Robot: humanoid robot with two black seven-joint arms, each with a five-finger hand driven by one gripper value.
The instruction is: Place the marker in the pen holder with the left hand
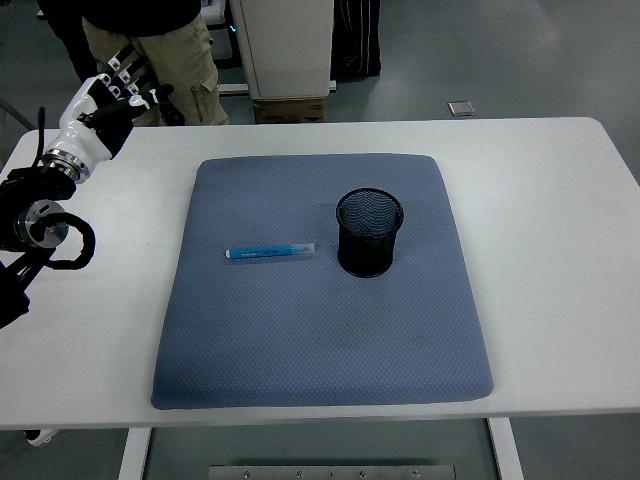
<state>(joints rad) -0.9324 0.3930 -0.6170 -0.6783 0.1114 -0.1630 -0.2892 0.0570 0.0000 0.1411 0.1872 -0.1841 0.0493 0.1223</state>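
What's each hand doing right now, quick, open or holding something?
Left hand: open, fingers spread, holding nothing, above the table's far-left corner.
Right hand: not in view.

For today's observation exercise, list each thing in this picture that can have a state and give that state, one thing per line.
marker: lying flat on the mat, capped, left of the holder, not held.
pen holder: upright on the mat, nothing visible inside.
mat: spread flat on the table.
left hand: raised over the table's far left corner, fingers spread, holding nothing.
right hand: not in view.
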